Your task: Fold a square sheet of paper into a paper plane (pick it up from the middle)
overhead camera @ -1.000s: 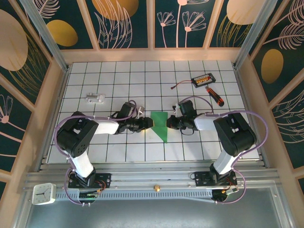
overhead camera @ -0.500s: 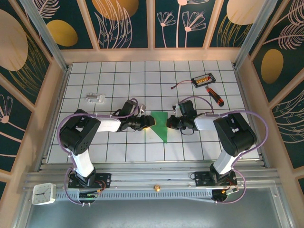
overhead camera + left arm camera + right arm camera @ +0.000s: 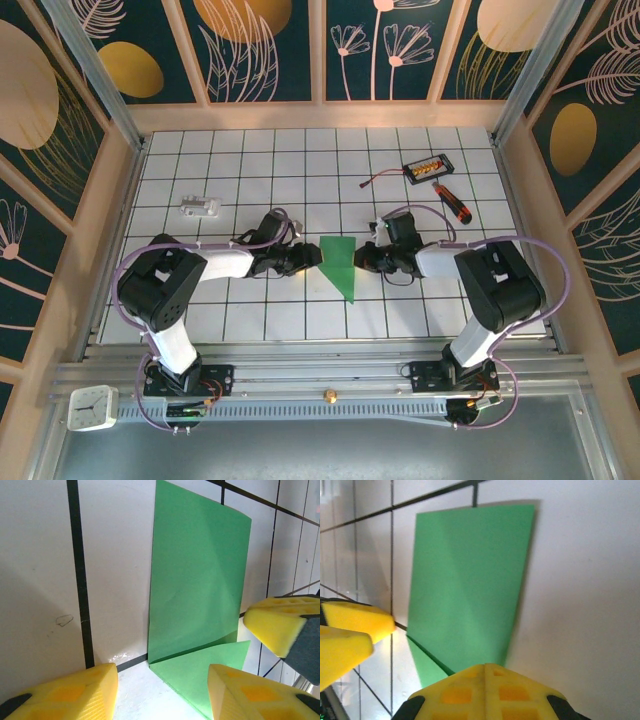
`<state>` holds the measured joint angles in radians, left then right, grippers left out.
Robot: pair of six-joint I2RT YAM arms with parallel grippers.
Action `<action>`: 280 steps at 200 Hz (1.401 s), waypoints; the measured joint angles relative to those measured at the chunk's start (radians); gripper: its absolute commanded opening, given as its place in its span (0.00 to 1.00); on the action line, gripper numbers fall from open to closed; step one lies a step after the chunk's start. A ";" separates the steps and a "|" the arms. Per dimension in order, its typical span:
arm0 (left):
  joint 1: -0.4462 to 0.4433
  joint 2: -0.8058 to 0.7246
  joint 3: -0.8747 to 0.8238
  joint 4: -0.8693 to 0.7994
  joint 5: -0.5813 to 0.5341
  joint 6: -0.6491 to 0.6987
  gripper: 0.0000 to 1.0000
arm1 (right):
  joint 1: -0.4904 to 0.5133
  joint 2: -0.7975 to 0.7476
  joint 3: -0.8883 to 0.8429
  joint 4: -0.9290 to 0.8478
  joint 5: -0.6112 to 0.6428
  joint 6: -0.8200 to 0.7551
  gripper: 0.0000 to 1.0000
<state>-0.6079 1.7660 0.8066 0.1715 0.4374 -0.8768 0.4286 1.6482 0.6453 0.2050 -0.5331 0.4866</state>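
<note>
On the tiled table (image 3: 250,160), seen from above, the folded square sheet of paper (image 3: 340,264) lies flat between left gripper (image 3: 313,257) and right gripper (image 3: 364,260). Left wrist: jaws spread wide, sheet's creased corner between pads (image 3: 65,692). Right wrist: fingers (image 3: 462,692) pressed together at sheet's edge.

right end effector (image 3: 363,260) drawn slightly rightward, pulling the green paper (image 3: 343,266) along

I see both white-and-black arms (image 3: 225,266) bent at the elbow, forearms stretched low and inward so the wrists face each other. The yellow-padded left tool (image 3: 311,257) stands with fingers (image 3: 75,695) parted; the yellow-padded right tool (image 3: 361,260) has its pads (image 3: 485,690) pressed together
</note>
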 measured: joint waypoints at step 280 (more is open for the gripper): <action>-0.013 0.066 0.040 0.055 0.110 -0.083 0.51 | -0.005 0.040 -0.020 0.054 -0.003 0.010 0.00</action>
<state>-0.6212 1.8320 0.8467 0.2268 0.5476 -0.9600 0.4240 1.6886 0.6254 0.2592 -0.5358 0.4965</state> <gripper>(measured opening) 0.504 0.057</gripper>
